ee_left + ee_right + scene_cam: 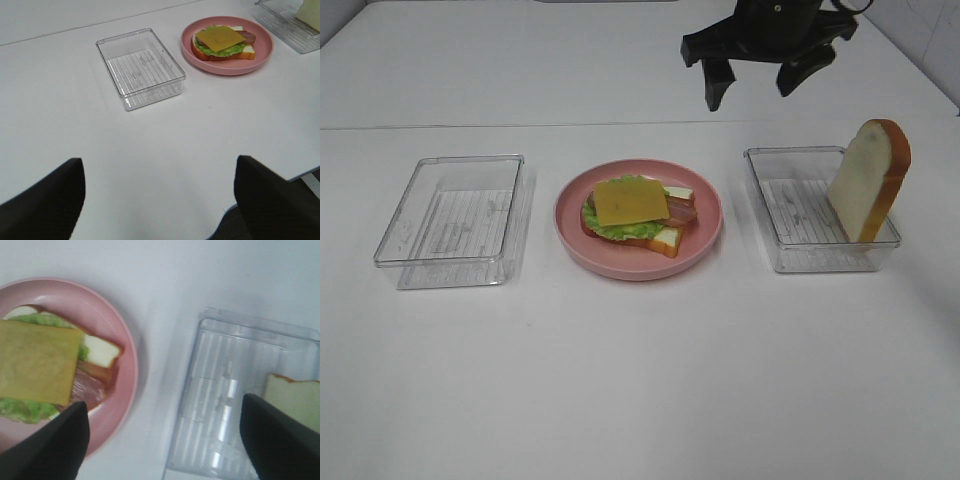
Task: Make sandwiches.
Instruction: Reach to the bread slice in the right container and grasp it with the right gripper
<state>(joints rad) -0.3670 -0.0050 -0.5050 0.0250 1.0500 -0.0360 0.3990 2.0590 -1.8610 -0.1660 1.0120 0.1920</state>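
Black right claw (758, 85) hangs with jaws apart, empty, over the far counter (640, 380); left claw (160, 200), seen only by its wrist camera, also gapes. Sandwich (638, 213), cheese-topped, lies on pink plate (705, 235); bread slice (868, 180) leans in right tray (765, 200).

White flat table (640, 380): carries, in a row, one clear rectangular plastic tray (452, 221) at left; one round pink plate (638, 218) at centre, just beside it; a second clear rectangular plastic tray (817, 209) at right. All three stand apart, none touching.
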